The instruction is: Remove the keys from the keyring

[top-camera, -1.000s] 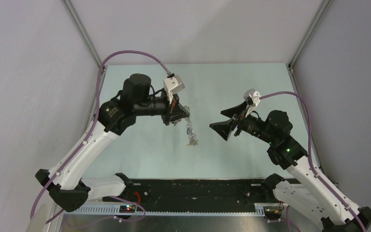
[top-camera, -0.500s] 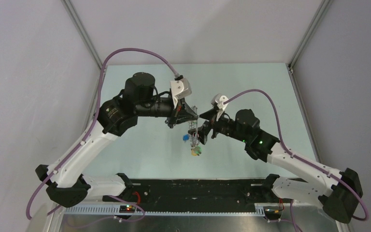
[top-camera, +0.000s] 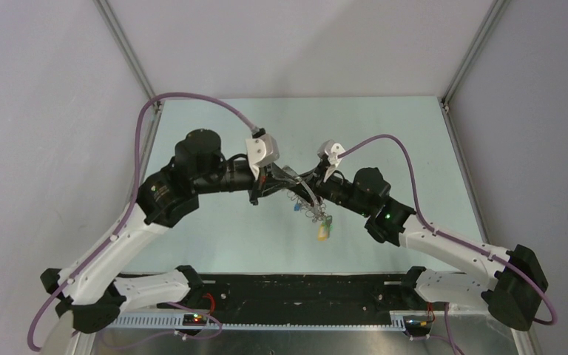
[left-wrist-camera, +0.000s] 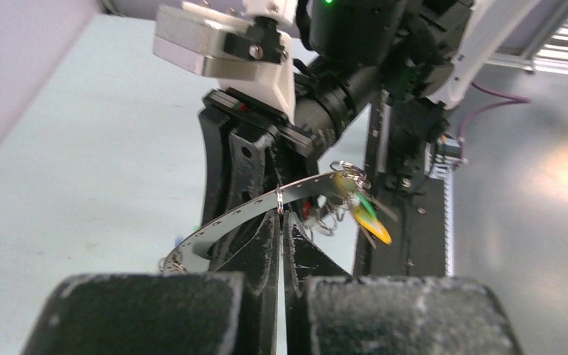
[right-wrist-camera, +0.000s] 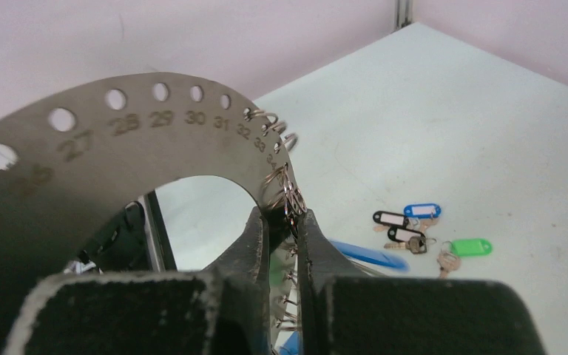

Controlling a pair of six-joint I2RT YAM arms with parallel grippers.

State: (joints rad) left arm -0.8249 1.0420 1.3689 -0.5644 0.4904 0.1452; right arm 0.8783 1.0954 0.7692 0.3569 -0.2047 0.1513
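Your left claw [left-wrist-camera: 281,218] is clenched on a small split ring through the keyring's [left-wrist-camera: 229,218] thin edge, holding it aloft. Your right claw [right-wrist-camera: 282,220] meets it nose to nose, wrists angled inward, pinching the numbered rim among the split rings [right-wrist-camera: 290,196]. Just beyond both, tagged keys [left-wrist-camera: 364,213] dangle. Well below, left of the right claw, loose keys [right-wrist-camera: 414,229] lie on the counter [right-wrist-camera: 488,126].

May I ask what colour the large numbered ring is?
Silver-grey ring, best in right wrist view.

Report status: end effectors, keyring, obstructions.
Left end effector shut on small split ring through keyring edge. Right end effector shut on keyring by the split rings. Tagged keys hang from it; loose keys on table. Nothing blocking.
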